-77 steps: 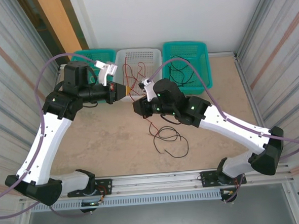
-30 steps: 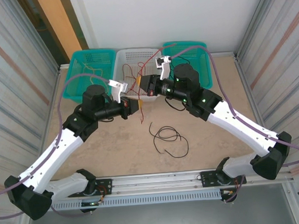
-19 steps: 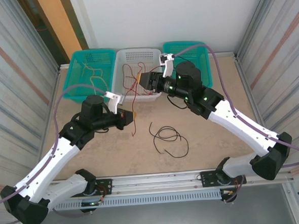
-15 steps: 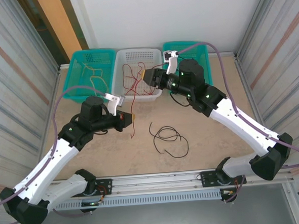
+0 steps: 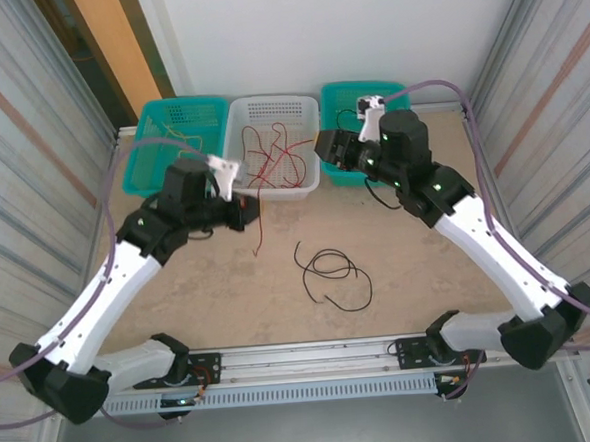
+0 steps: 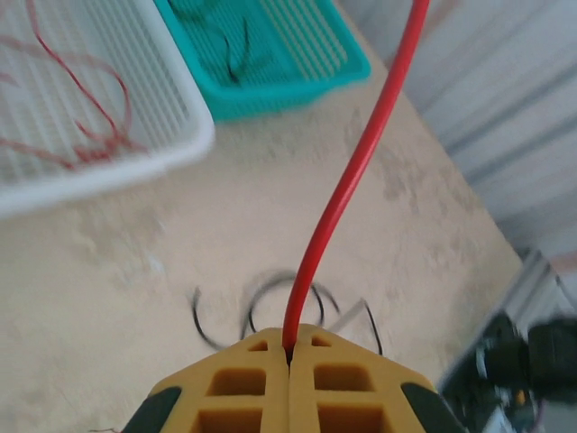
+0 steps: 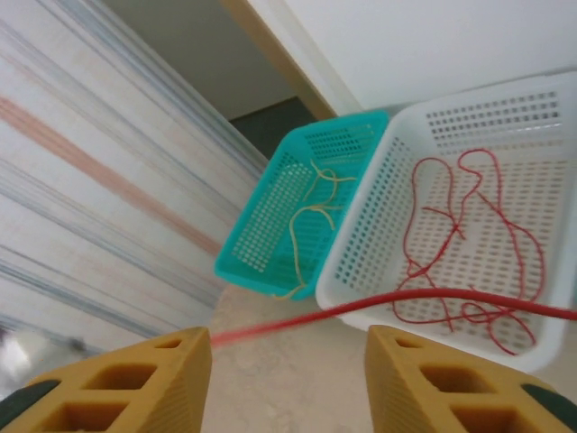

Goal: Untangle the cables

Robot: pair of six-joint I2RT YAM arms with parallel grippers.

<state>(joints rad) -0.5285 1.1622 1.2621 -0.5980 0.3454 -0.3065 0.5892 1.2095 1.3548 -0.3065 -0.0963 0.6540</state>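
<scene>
Since a second ago my right hand (image 5: 327,149) has opened and drawn off to the right. It was over the white basket (image 5: 273,104) and now sits above the seam between that and the right teal basket (image 5: 365,88). Its fingers stand well apart with nothing between them. In the right wrist view a red cable (image 7: 406,296) runs across beyond the fingertips, touching neither as far as I can see.

My left hand (image 5: 242,212) has pulled back toward the baskets since half a second ago and now sits just in front of the white basket's near left corner. Its fingers are pressed fully together on the red cable, as the left wrist view shows plainly. The cable comes out of the closed tips and runs straight away from them, up and to the right. From above I see a short red tail hanging below that hand, its end near the counter (image 5: 209,296); I cannot tell whether it touches.

More red cables (image 5: 271,157) lie looped inside the white basket. The left teal basket (image 5: 159,119) holds pale yellow cables (image 7: 317,194), and the right one holds black cables (image 6: 236,56). One black cable (image 5: 328,271) lies coiled loosely on the counter, between the two arms and apart from both hands.
</scene>
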